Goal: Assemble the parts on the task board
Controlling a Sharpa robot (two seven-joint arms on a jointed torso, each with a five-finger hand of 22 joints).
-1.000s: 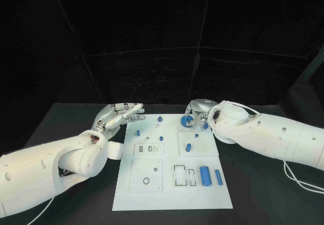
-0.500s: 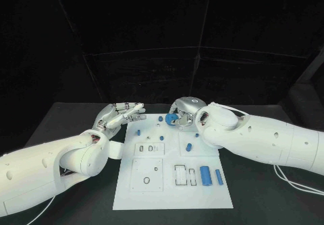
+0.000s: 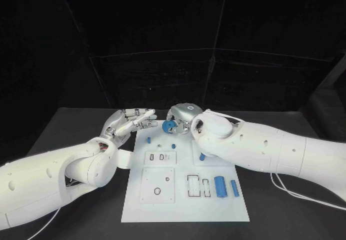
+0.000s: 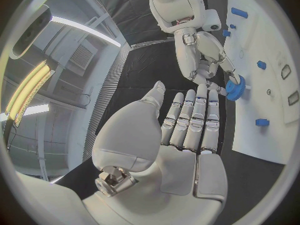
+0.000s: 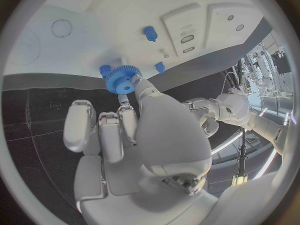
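Black cloth covers your table, with the white task board at centre. Your left hand hovers at the board's far left corner, fingers straight, close together, holding nothing. Just right of it, your right hand pinches a blue toothed gear above the board's far edge, wrist turned inward. Two smooth blue cylinders lie near the board's right edge.

No readable text, labels or numbers anywhere.
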